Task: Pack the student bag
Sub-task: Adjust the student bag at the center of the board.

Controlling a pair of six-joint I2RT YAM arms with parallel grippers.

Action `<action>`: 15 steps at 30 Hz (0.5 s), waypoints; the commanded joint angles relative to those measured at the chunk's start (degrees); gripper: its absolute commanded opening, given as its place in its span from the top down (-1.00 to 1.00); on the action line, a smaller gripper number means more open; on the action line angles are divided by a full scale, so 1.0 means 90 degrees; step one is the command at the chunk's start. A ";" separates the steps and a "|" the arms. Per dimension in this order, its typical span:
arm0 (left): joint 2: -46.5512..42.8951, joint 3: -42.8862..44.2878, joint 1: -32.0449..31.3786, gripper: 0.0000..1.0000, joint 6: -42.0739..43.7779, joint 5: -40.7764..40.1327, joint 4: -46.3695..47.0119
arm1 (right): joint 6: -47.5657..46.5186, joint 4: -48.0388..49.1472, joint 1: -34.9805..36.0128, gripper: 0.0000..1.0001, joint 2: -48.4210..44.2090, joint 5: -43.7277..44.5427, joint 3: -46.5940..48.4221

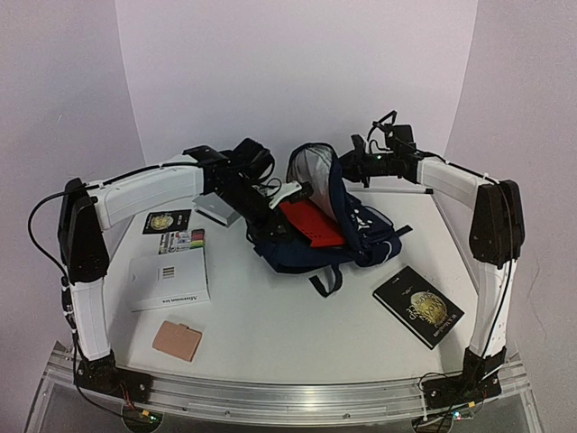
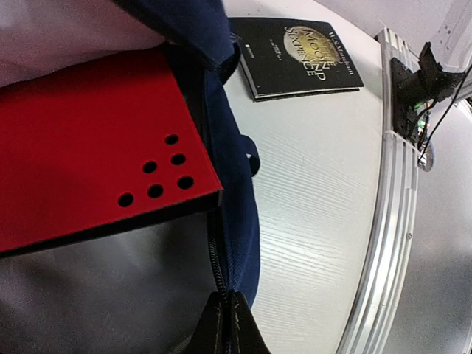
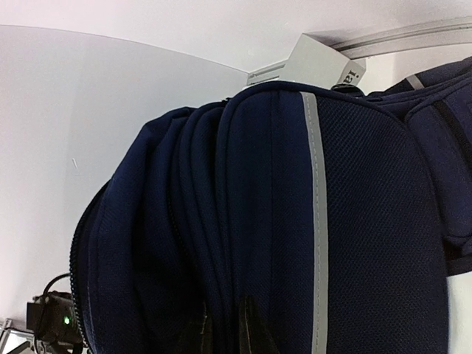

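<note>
The student bag (image 1: 361, 230), a dark navy backpack, lies in the middle of the table with its mouth held open. A red book with punched holes (image 1: 311, 223) sticks halfway into it. My left gripper (image 1: 273, 219) is shut on the bag's zipper edge (image 2: 221, 273), its fingertips (image 2: 230, 324) pinching the rim beside the red book (image 2: 88, 147). My right gripper (image 1: 352, 167) is shut on a fold of the bag's top fabric (image 3: 221, 221), left of the pale stripe (image 3: 317, 221), and holds it up.
A black book with a gold emblem (image 1: 419, 307) lies front right, also in the left wrist view (image 2: 299, 55). At the left lie a white booklet (image 1: 169, 278), a tan wallet (image 1: 177, 340), a black card (image 1: 167, 221) and a grey box (image 1: 219, 209).
</note>
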 commanded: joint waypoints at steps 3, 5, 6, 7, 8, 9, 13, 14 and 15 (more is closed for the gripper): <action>0.0037 0.0704 -0.0017 0.99 0.0310 0.0204 -0.0582 | -0.2104 -0.1555 -0.0238 1.00 0.0187 0.1071 0.0218; -0.0415 -0.0096 -0.0002 0.99 0.0234 0.0176 0.0308 | -0.2957 -0.2162 -0.0292 1.00 0.0311 0.1488 0.0196; -0.0441 -0.0184 0.0006 1.00 0.0220 0.0183 0.0349 | -0.3370 -0.2415 -0.0290 1.00 0.0394 0.1697 0.0166; -0.0366 -0.0138 0.0006 1.00 0.0237 0.0172 0.0224 | -0.3653 -0.2597 -0.0291 0.98 0.0477 0.1774 0.0111; -0.0246 -0.0016 0.0004 1.00 0.0273 0.0156 0.0019 | -0.3854 -0.2745 -0.0293 0.91 0.0550 0.1745 0.0046; -0.0131 0.0190 0.0005 0.99 0.0327 0.0171 -0.0210 | -0.3991 -0.2912 -0.0291 0.67 0.0576 0.1527 0.0005; -0.0032 0.0347 0.0012 0.99 0.0385 0.0153 -0.0197 | -0.4434 -0.2993 -0.0277 -0.45 0.0112 0.0146 -0.0264; -0.0073 0.0322 0.0016 0.99 0.0377 0.0108 -0.0058 | -0.4640 -0.2998 -0.0280 -0.65 -0.0077 0.0085 -0.0314; -0.0110 0.0316 0.0020 1.00 0.0380 0.0098 0.0061 | -0.4788 -0.3026 -0.0280 -0.75 -0.0255 0.0078 -0.0354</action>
